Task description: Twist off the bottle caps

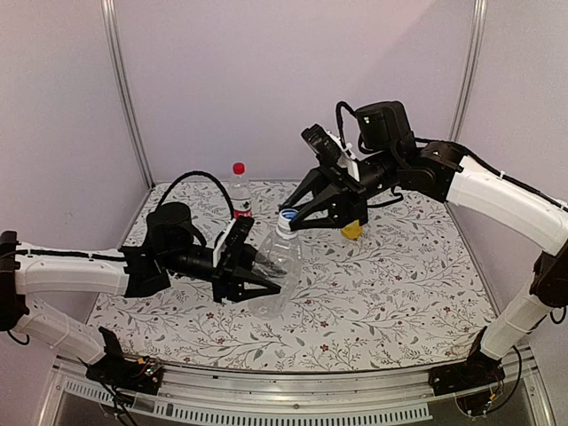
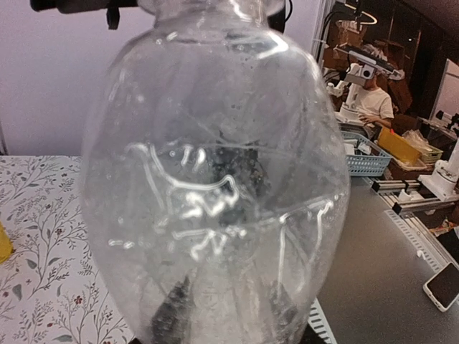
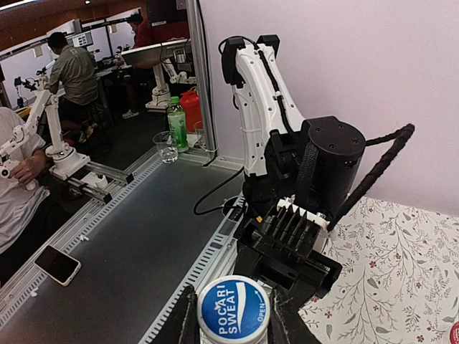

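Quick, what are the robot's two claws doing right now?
Left gripper: closed on the clear unlabelled plastic bottle.
Right gripper: closed on that bottle's small round blue plastic cap.

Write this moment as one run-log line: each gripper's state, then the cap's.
left gripper: shut on clear bottle | right gripper: shut on blue cap | cap: on bottle

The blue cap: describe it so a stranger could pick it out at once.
Find the floral table, then the clear bottle held at its middle. The blue cap tops that bottle, between the jaws of the right arm. Unlike the red cap behind, it reads POCARI SWEAT.
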Controlling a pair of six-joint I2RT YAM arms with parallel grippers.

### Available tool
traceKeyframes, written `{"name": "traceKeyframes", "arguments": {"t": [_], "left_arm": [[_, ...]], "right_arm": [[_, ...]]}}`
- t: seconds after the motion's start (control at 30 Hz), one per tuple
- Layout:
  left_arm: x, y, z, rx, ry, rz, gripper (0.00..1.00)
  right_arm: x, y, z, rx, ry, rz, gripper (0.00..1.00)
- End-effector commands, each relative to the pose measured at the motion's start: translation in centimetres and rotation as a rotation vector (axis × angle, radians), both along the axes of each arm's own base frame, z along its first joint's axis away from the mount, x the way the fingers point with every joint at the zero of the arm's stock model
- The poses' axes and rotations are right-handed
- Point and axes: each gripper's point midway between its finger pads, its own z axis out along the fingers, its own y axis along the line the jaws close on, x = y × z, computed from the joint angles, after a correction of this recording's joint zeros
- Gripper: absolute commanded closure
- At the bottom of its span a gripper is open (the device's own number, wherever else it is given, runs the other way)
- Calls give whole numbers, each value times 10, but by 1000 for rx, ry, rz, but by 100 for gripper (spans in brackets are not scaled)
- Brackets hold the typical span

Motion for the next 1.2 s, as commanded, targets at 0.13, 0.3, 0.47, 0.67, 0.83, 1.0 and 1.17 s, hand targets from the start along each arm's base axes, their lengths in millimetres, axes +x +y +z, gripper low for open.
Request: {"name": "traceKeyframes", "arguments": {"t": [0.13, 0.3, 0.47, 0.67, 0.83, 1.0, 1.17], "left_arm": [[-2, -1, 15, -56, -49, -36, 68], [-6, -1, 10, -43, -18, -82, 68], [-19, -1, 4, -36, 39, -192, 67], [-24, -1, 8, -50, 56, -244, 67], [-13, -5, 11, -47, 47, -186, 68], [25, 4, 9, -33, 22, 75, 68], [71, 28, 14, -8, -21, 428, 67]], "right_arm": [[13, -3, 9, 15, -29, -37, 86], [6, -8, 15, 40, -43, -3, 83], [0, -14, 21, 79, -77, 37, 80], [0, -14, 23, 90, -89, 49, 78], [13, -14, 29, 86, -91, -7, 80], [81, -21, 39, 53, -54, -385, 80], [152, -57, 13, 0, 50, -803, 80]]}}
